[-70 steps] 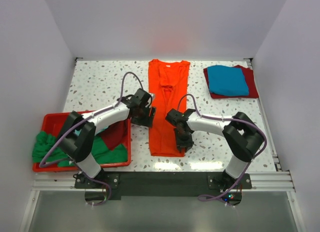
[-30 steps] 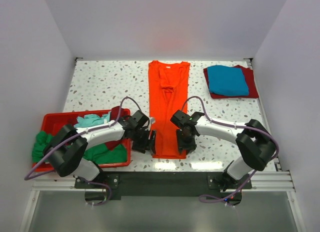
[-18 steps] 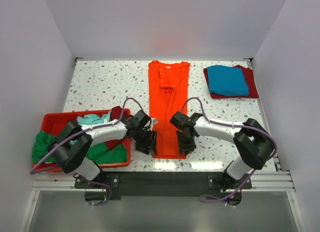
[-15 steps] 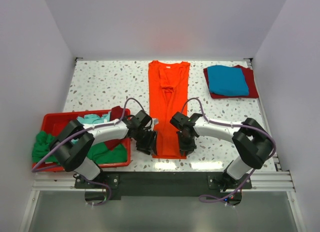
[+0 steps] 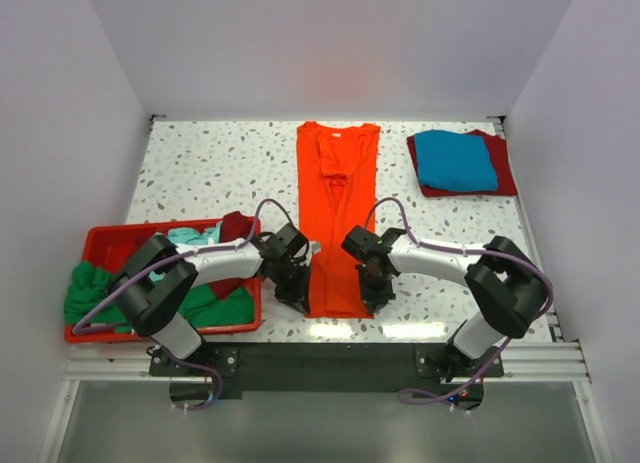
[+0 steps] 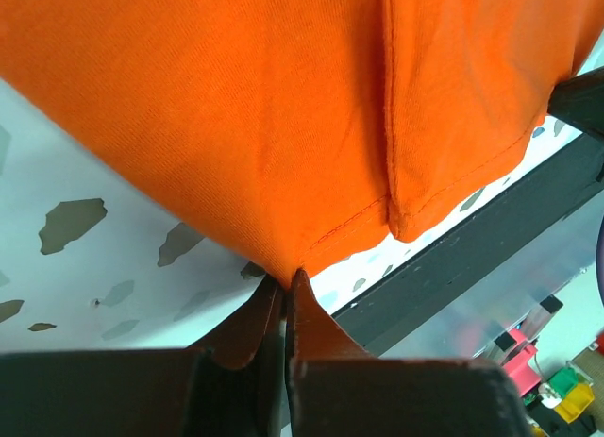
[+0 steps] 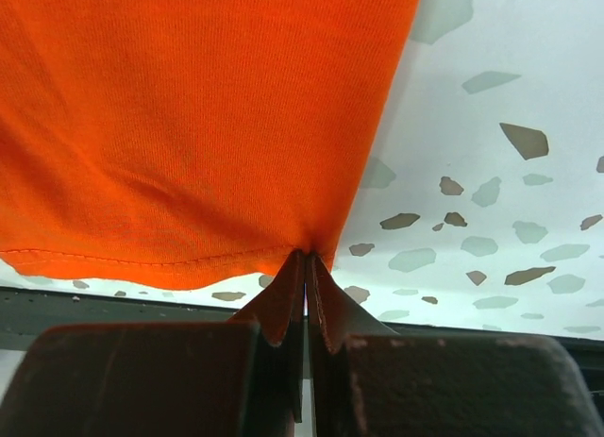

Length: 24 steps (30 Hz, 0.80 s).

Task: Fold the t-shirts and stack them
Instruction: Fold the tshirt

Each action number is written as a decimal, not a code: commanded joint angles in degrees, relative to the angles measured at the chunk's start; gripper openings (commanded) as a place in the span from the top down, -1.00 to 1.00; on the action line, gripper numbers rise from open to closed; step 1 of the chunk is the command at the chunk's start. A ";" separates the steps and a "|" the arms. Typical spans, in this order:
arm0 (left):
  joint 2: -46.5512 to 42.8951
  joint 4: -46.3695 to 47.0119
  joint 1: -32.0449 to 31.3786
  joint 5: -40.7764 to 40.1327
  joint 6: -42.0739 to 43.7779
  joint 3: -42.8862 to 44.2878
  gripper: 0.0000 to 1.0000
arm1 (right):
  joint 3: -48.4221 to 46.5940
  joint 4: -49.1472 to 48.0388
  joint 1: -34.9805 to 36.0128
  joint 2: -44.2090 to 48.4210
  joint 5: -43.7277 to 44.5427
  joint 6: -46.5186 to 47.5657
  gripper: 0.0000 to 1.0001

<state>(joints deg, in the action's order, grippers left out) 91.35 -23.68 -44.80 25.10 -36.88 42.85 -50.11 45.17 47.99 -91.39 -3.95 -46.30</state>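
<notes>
Top external view: the long bright orange cloth t-shirt, folded narrow, lies centre frame with its hem at the bottom.
Change: the left gripper and right gripper have just clamped onto its two bottom corners.
Meaning: the hem seems ready to be lifted and folded upward.
Around: a folded blue t-shirt on a dark red t-shirt, upper right; a red rectangular plastic bin holding green shirts, lower left.
In the way: the bin lies under the left arm; the stack is well apart.

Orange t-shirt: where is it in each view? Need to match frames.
Top external: orange t-shirt lies lengthwise mid-table, its near corners pinched by the left gripper and the right gripper.
Left wrist: orange t-shirt fills the top, one corner in the fingertips.
Right wrist: orange t-shirt fills the upper left, one corner in the fingertips.
Shared landmark: the speckled table beside the shirt's stitched hem.
</notes>
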 commanded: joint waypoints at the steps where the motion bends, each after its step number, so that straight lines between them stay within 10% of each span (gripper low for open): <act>1: 1.02 -1.63 -0.82 -3.66 0.94 -1.89 1.00 | 0.98 2.29 0.18 2.18 2.71 -1.16 1.00; 24: -2.93 -4.09 -0.99 -7.61 -0.03 -4.97 1.00 | 7.92 5.90 -0.88 12.03 4.12 -6.78 1.00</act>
<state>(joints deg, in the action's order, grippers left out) 88.36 -23.57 -45.47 23.57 -38.00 40.01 -42.70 49.32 47.44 -80.31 -0.99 -51.72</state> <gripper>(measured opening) 0.023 0.008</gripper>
